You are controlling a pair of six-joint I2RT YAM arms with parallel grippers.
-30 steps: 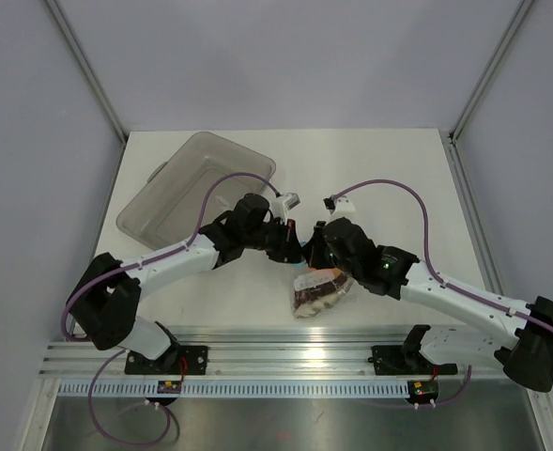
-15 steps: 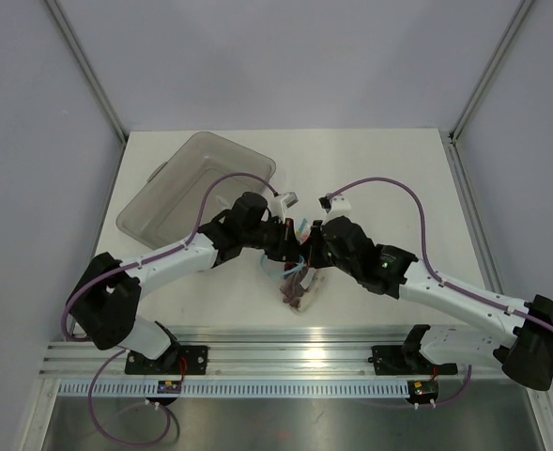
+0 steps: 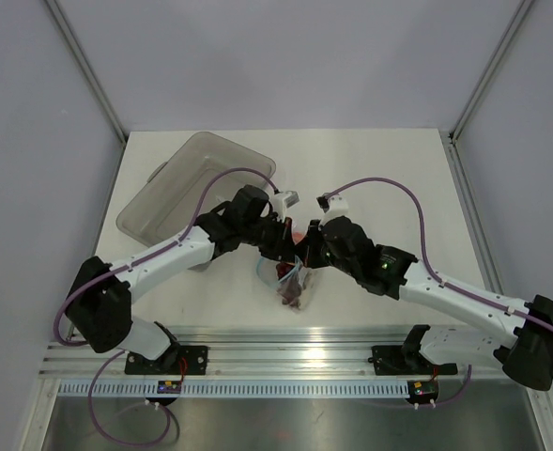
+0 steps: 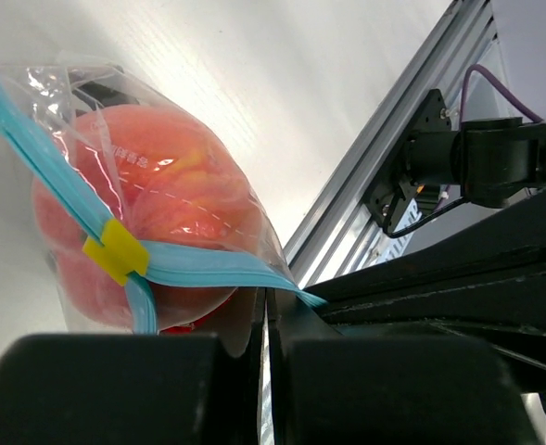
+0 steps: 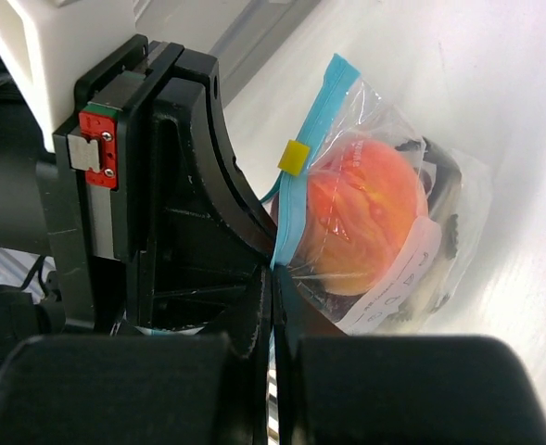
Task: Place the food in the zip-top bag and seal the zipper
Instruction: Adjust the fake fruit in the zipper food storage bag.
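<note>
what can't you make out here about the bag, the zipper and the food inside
- whether the zipper is sealed end to end: the left wrist view cuts the strip at the left edge, and part drops behind the left pincer.
- the grapes: the right wrist view shows only dark bits behind the peach; how many is unclear.
- the mouth of the zip-top bag in top external: too small, partly under the arms.

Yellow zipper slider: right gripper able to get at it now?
Probably not yet: the right gripper is shut on the zip-top bag edge near the yellow slider, so it must release first. The slider itself looks uncovered.
</note>
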